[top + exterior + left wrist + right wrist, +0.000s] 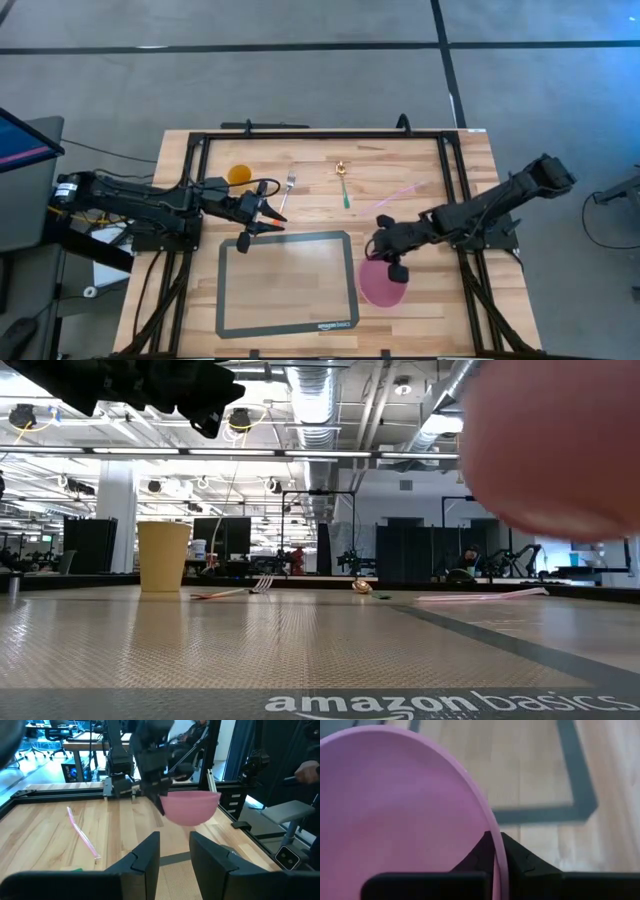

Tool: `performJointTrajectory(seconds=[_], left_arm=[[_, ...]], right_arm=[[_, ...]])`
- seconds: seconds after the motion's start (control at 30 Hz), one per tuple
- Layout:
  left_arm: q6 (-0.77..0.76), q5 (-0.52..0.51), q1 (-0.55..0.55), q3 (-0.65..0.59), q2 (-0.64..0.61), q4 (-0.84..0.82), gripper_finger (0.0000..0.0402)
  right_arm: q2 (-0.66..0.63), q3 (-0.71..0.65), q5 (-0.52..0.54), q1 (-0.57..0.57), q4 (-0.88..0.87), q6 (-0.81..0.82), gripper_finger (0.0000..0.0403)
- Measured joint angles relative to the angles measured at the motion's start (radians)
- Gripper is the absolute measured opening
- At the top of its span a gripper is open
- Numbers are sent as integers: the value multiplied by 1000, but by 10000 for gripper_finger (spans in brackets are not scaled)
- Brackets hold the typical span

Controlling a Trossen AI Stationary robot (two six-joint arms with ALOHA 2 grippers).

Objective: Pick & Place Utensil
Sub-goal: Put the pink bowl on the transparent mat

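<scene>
Both grippers work: right gripper (495,851) pinches the smooth round pink bowl's (382,284) rim, left gripper (172,851) narrowly parted.

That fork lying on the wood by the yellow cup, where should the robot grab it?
Probably the fork by the middle of its handle, from straight above with the tool's fingers across it. It lies flat on bare table, tines toward the far edge, clear of the cup. The left tool hovers nearest.
</scene>
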Motion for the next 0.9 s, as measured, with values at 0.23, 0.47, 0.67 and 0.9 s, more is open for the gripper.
performJointTrajectory(seconds=[0.23,0.47,0.67,0.9], left_arm=[[0,0,0,0,0,0,106],[0,0,0,0,0,0,106],[0,0,0,0,0,0,106],[0,0,0,0,-1,2,106]], right_arm=[[25,98,36,-71,28,-23,12],[179,240,4,-103,33,-133,12],[365,420,-85,-102,30,-322,13],[537,592,-79,-150,71,-264,13]])
